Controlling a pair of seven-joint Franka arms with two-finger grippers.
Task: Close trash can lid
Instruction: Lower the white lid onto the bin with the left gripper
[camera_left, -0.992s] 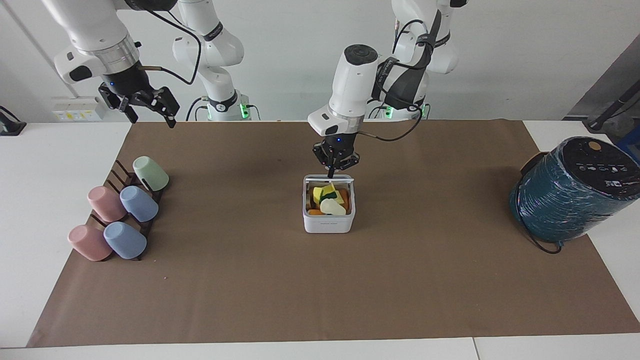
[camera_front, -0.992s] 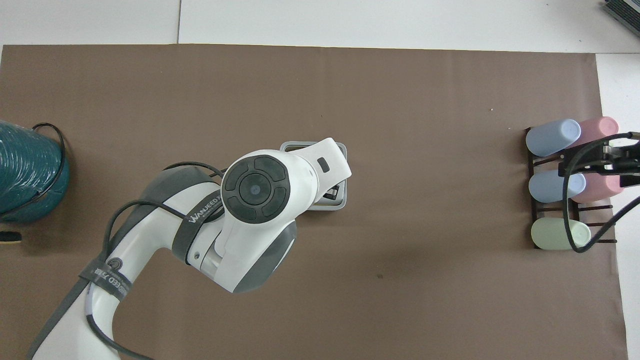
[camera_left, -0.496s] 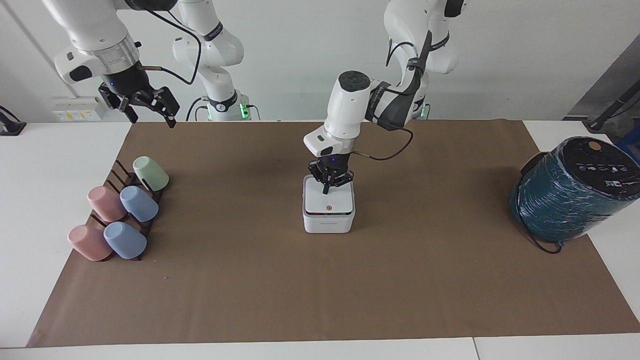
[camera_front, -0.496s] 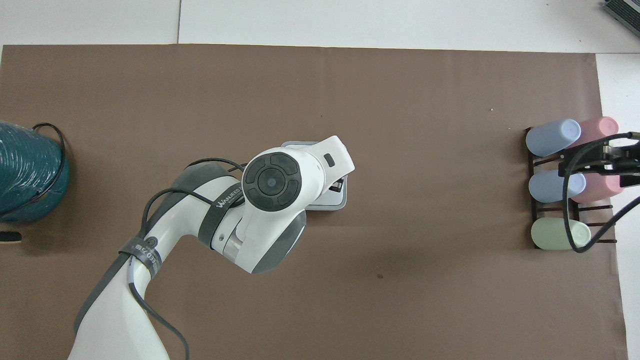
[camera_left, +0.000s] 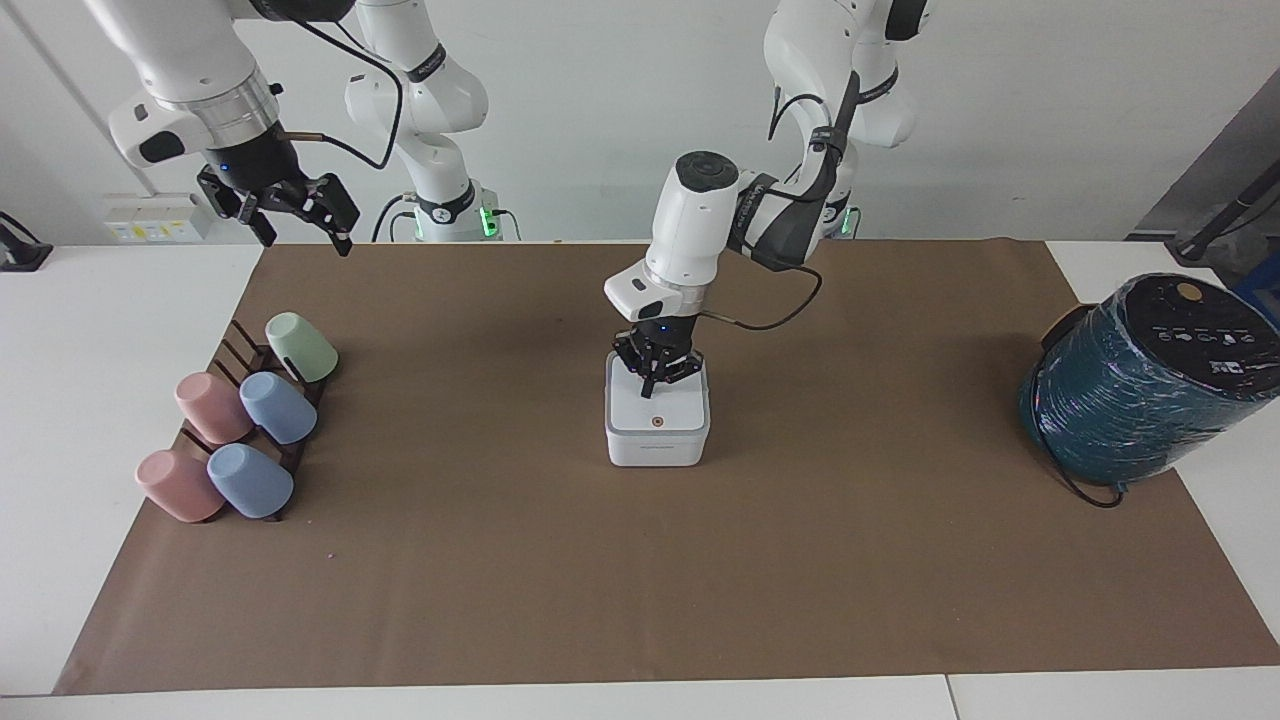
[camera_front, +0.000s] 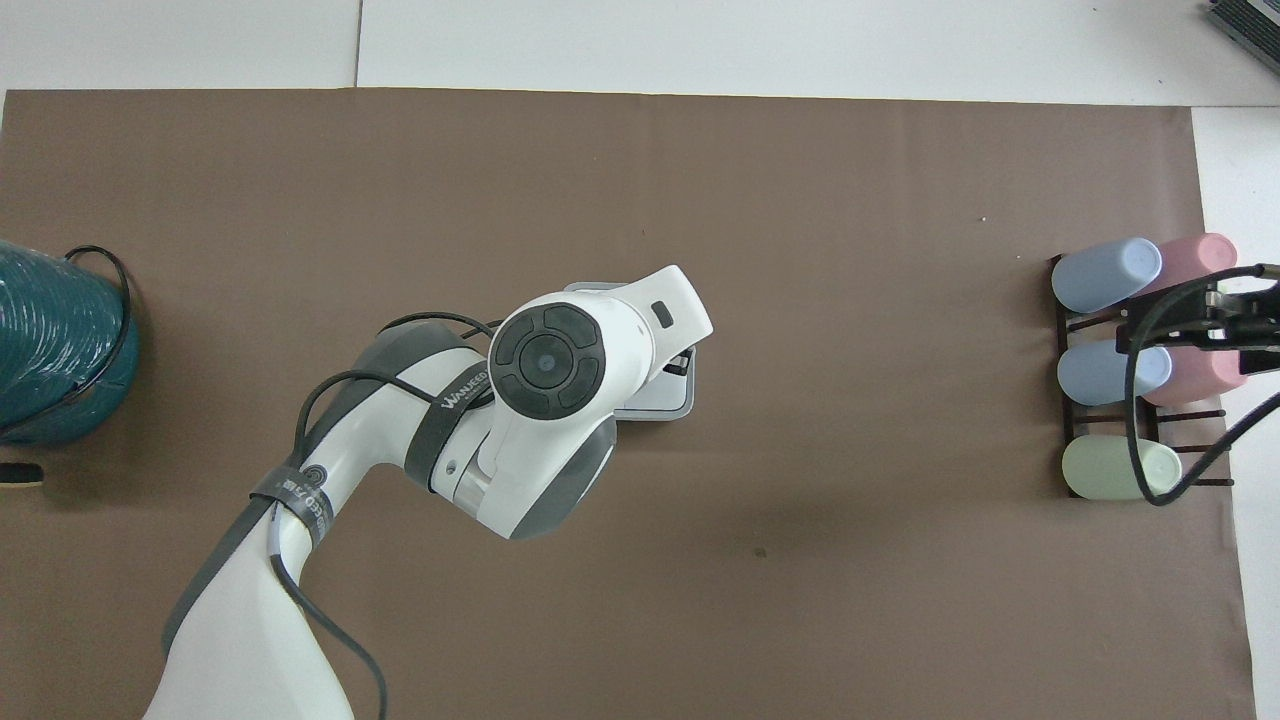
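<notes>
Pressing down, the left tool (camera_left: 657, 371) rests on the lid (camera_left: 657, 405), which lies flat on the trash can (camera_left: 656, 445) mid-counter; finger spacing: shut. Right tool (camera_left: 290, 205) waits well apart, over the cup rack's (camera_left: 262, 400) end.

We see a white trash can (camera_left: 656, 442) with a grey seam under its white lid (camera_left: 658, 411), which carries a small orange dot. The left gripper (camera_left: 657, 375) is black on a white and grey arm; the right gripper (camera_left: 283, 205) is black too, below a white arm with a silver ring. A brown mat (camera_left: 640, 560) covers the white table (camera_left: 60, 400). On a dark brown rack (camera_left: 240, 350) lie cups: one pale green (camera_left: 300, 346), two pink (camera_left: 212, 407), two light blue (camera_left: 277, 407). A teal wrapped cylinder (camera_left: 1140, 385) has a black top with white marks and a tan dot, and a black cable beside it.
</notes>
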